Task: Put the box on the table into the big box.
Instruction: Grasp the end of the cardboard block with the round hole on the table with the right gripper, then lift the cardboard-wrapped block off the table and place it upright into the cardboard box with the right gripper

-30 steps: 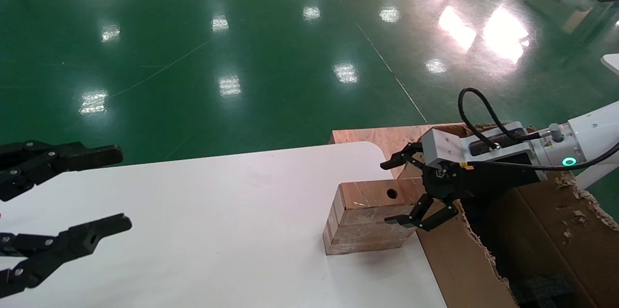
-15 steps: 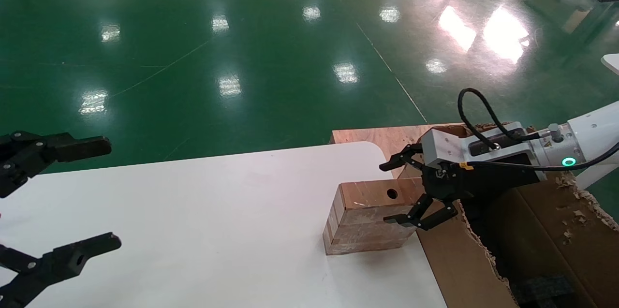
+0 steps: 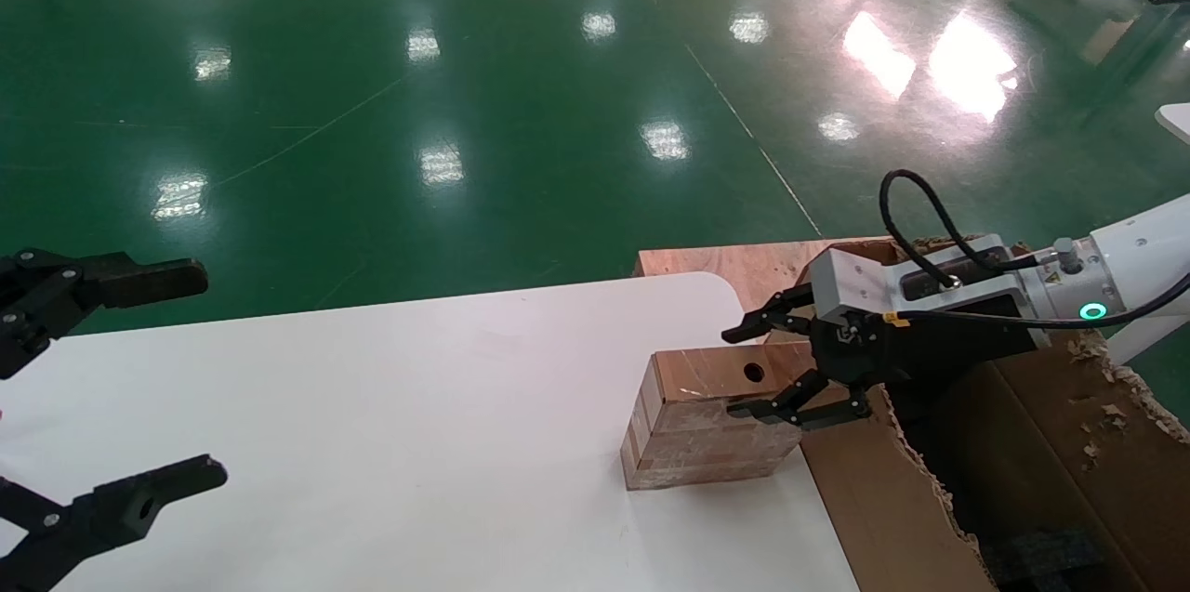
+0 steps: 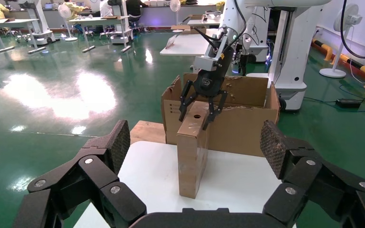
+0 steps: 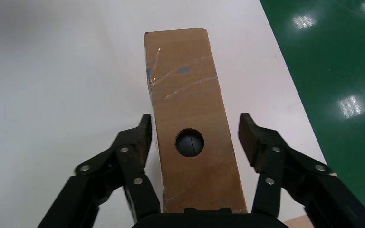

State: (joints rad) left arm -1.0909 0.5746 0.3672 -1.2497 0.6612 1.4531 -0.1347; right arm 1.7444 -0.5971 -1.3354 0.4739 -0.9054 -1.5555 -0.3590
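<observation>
Right gripper (image 5: 194, 142) partly open and closing, straddling the small holed box (image 5: 190, 118), one pad touching; rigid, light-looking cardboard, grip broad sides near hole; carton (image 3: 930, 499) at 3 o'clock; left gripper (image 3: 139, 388) open, idle.

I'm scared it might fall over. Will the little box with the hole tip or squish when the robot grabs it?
The box stands tall and narrow on the table, so a sideways bump could probably tip it. It looks like taped cardboard, likely light and a bit squashy. The right gripper is open around its top end, so a gentle squeeze should probably hold it.
</observation>
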